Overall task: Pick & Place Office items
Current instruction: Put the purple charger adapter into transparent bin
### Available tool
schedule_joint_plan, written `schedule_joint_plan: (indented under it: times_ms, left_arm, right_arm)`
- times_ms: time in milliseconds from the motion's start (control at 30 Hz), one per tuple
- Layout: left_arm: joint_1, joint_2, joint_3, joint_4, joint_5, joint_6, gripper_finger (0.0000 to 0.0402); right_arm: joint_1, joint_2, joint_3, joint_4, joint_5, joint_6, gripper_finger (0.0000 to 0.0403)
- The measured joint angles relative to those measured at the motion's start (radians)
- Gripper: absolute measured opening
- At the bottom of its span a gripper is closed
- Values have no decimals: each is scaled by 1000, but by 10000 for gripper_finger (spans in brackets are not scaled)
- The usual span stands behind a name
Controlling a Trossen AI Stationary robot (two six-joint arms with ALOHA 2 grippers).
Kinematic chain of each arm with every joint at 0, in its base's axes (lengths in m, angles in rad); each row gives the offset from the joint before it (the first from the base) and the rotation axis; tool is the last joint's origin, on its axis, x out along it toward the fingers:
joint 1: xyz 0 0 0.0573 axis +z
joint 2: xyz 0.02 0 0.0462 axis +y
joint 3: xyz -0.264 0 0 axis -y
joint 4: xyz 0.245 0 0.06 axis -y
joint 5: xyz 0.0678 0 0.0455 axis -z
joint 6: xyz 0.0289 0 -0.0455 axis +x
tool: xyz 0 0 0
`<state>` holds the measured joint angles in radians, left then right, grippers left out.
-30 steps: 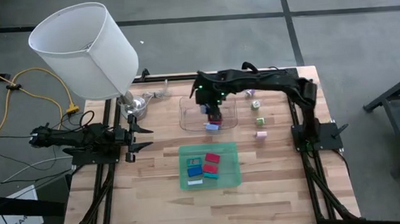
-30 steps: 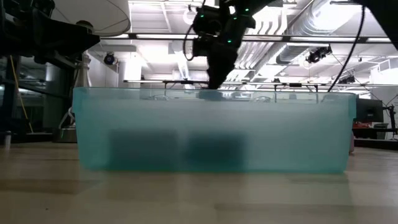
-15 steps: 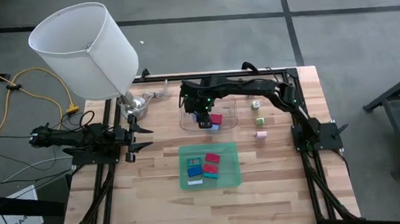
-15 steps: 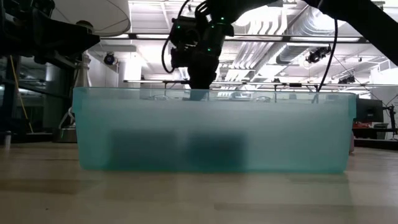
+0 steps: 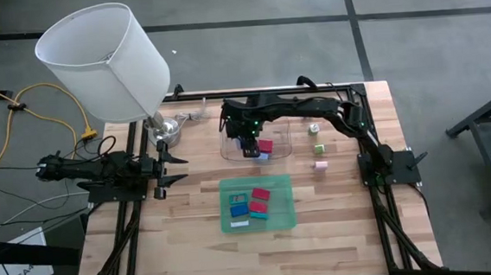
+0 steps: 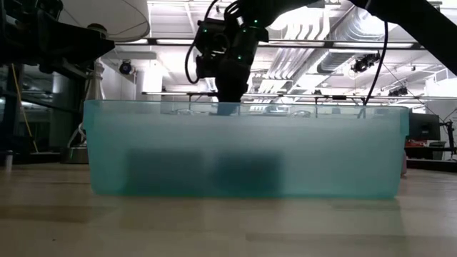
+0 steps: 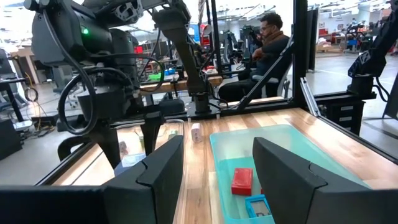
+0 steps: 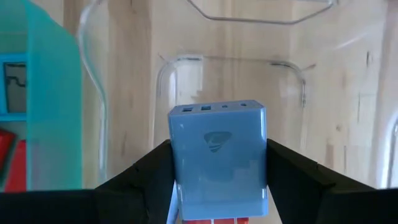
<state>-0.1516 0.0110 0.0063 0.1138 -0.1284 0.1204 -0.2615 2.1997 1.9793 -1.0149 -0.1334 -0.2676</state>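
Observation:
My right gripper (image 5: 249,146) reaches down into the clear plastic tray (image 5: 228,130) and is shut on a blue block (image 8: 217,155) with small ports on its top face. A red block (image 5: 265,145) and a pale blue one (image 5: 262,156) lie in that tray beside it. The green tray (image 5: 291,221) holds several red, blue and teal blocks (image 5: 257,208). Three small items (image 5: 319,149) lie on the wood to the right. My left gripper (image 5: 174,168) waits open at the table's left edge. My right gripper pinches the blue block by its two opposite side faces (image 8: 177,168), one finger (image 8: 146,177) on each side. The fingers come from above, pointing down. The block sits square between them over the clear tray's floor; whether it rests on that floor I cannot tell.
A white lamp shade (image 5: 101,61) stands over the table's far left corner. In the low view the green tray's wall (image 6: 243,150) hides the table behind it. A person (image 7: 270,37) sits beyond the table. Bare wood lies near the front edge.
The right arm swung toward the table's left within the clear tray, its elbow folding in, then held still for the last half second. The red block it had covered now shows beside it.

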Motion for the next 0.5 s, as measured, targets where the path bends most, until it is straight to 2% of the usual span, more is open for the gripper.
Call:
schedule_joint_plan:
  times_ms: [500]
  left_arm:
    - [0, 0, 0, 0, 0, 0, 186]
  right_arm:
    - [9, -13, 10, 53, 1, 18, 208]
